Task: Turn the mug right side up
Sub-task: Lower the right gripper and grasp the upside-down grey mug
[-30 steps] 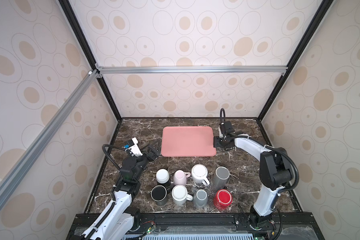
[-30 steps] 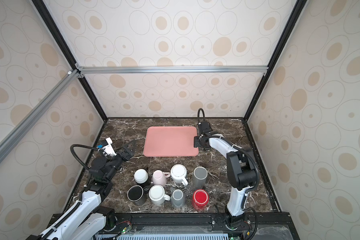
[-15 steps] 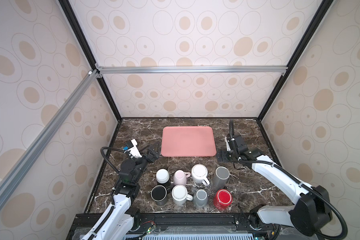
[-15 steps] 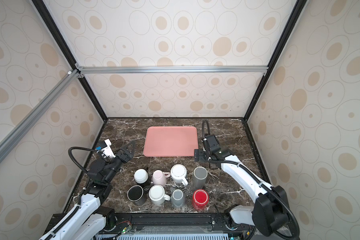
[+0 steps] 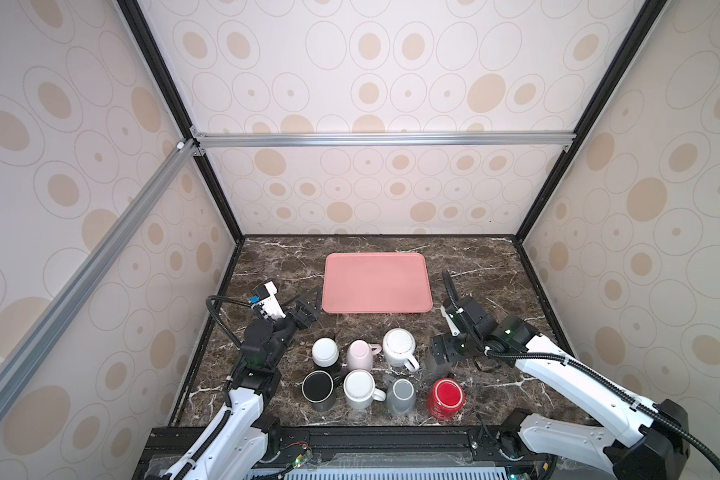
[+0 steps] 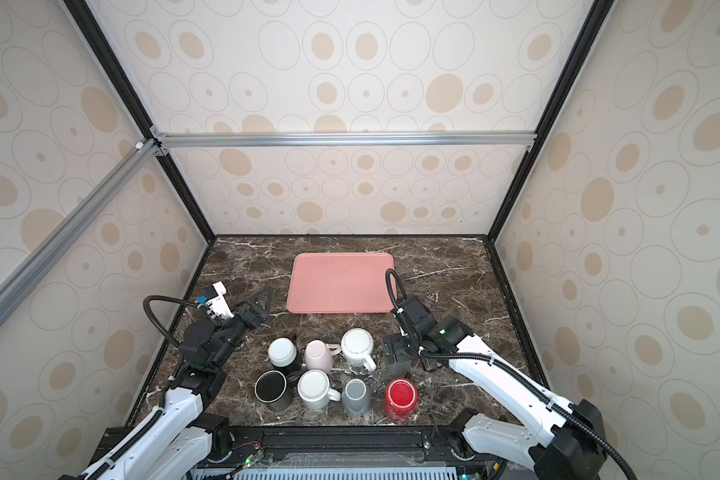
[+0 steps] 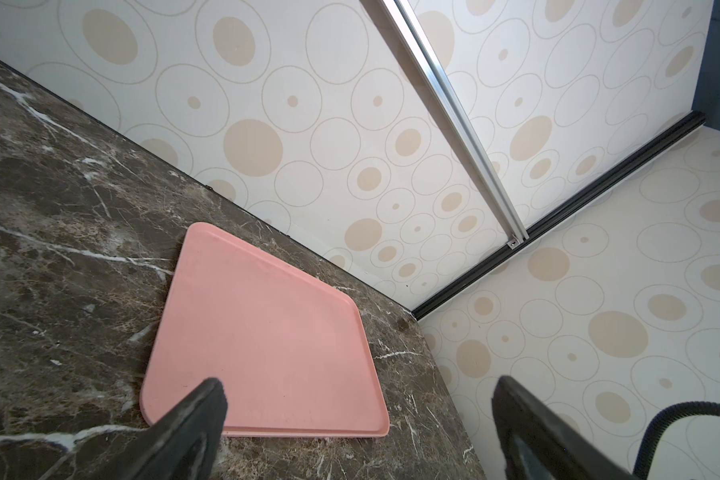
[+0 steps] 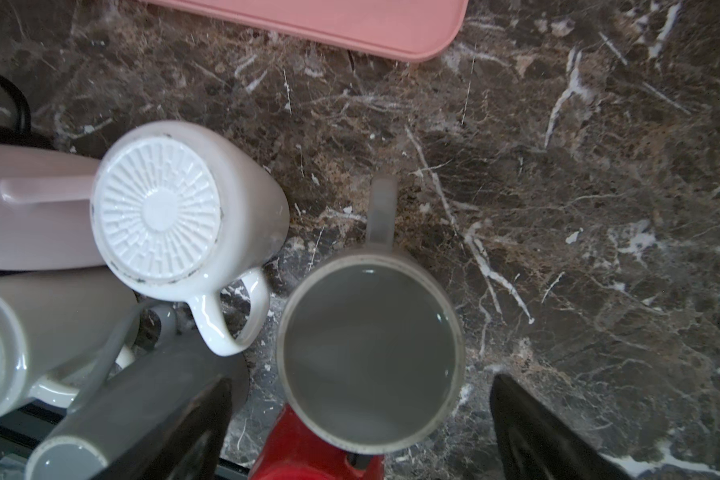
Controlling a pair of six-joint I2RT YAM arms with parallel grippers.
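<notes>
Several mugs stand bunched near the table's front edge, bases up. The tall grey mug (image 8: 371, 353) shows a flat round grey face inside a pale rim, its handle (image 8: 381, 212) pointing toward the pink tray. My right gripper (image 8: 362, 380) hangs open above it, one dark finger (image 8: 192, 428) on each side, touching nothing. In both top views this gripper (image 5: 443, 357) (image 6: 396, 353) covers most of that mug. My left gripper (image 5: 308, 309) (image 7: 358, 384) is open and empty, held above the table near the tray's front left corner.
A pink tray (image 5: 377, 282) lies flat mid-table. Around the grey mug stand a white ribbed-base mug (image 5: 399, 345), a pink mug (image 5: 360, 353), a red mug (image 5: 445, 397), a small grey mug (image 5: 402, 392), a white mug (image 5: 360, 388) and a black mug (image 5: 317, 386). Walls enclose three sides.
My right arm has swung from the tray's right edge toward the front and now hangs over the grey mug, jaws spread wider. The left arm has barely shifted.
</notes>
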